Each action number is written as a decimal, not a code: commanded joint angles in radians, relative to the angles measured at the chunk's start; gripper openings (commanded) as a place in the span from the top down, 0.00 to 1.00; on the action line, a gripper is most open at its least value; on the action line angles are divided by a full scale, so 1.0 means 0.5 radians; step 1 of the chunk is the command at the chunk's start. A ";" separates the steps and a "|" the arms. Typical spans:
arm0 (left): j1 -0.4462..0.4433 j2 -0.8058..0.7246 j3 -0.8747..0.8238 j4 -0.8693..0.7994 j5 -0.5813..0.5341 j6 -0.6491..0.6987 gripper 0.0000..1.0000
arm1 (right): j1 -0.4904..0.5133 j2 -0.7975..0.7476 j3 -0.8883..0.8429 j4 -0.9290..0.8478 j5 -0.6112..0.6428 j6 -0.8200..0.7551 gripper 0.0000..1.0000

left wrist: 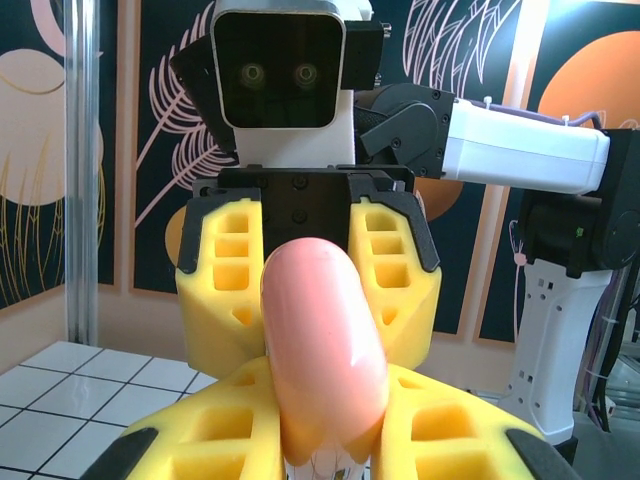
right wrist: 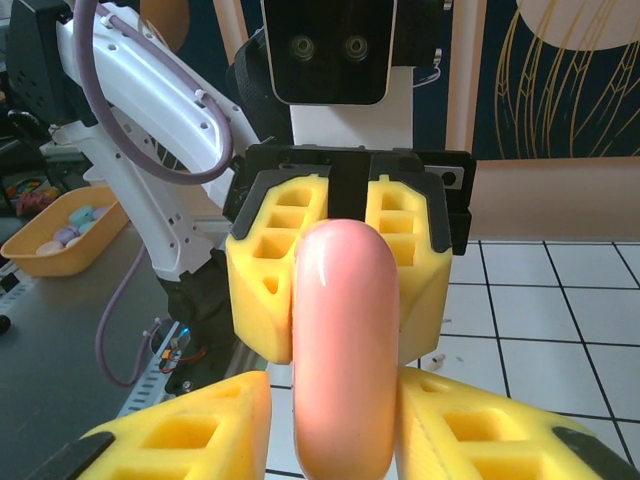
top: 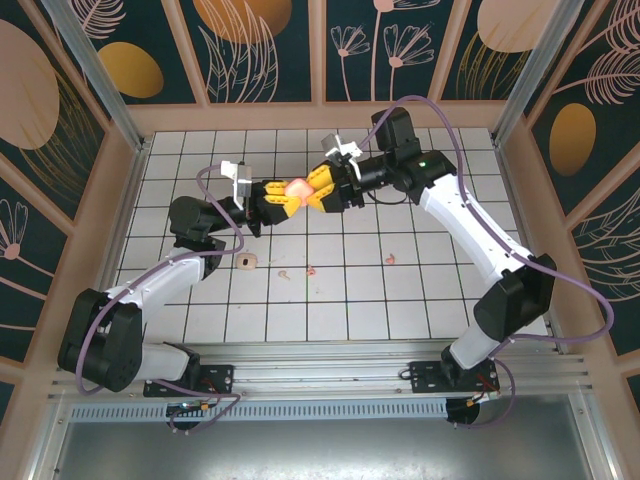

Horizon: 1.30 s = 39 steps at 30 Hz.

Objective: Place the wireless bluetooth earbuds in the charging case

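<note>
The charging case (top: pixel 297 187), a salmon-pink rounded block, hangs above the tiled floor between both grippers. My left gripper (top: pixel 283 202) is shut on it from the left, and its yellow fingers (left wrist: pixel 200 430) press both sides of the case (left wrist: pixel 325 340). My right gripper (top: pixel 312 188) reaches in from the right with its jaws round the other end of the case (right wrist: pixel 345 340). One pad (right wrist: pixel 440 410) touches the case and a narrow gap shows at the other. Tiny pale-pink earbuds (top: pixel 312 268) (top: pixel 390 258) lie loose on the tiles, nearer the arm bases.
A small tan ring (top: pixel 247 262) lies on the tiles near the left arm. Wooden walls (top: pixel 130 200) fence the tiled floor. Beyond the left arm, a shallow orange tray (right wrist: pixel 30 262) of pastel bits sits on a grey surface.
</note>
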 commanded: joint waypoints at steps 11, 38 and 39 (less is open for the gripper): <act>-0.012 -0.141 0.200 -1.005 -0.057 0.834 0.48 | -0.041 -0.121 0.000 -0.268 0.384 -0.215 0.85; -0.018 -0.145 0.431 -2.500 -0.093 2.384 0.48 | 0.345 -0.216 -0.143 -0.398 1.502 -0.738 0.83; -0.018 -0.143 0.430 -2.493 -0.079 2.378 0.49 | 0.347 -0.210 -0.143 -0.400 1.498 -0.738 0.83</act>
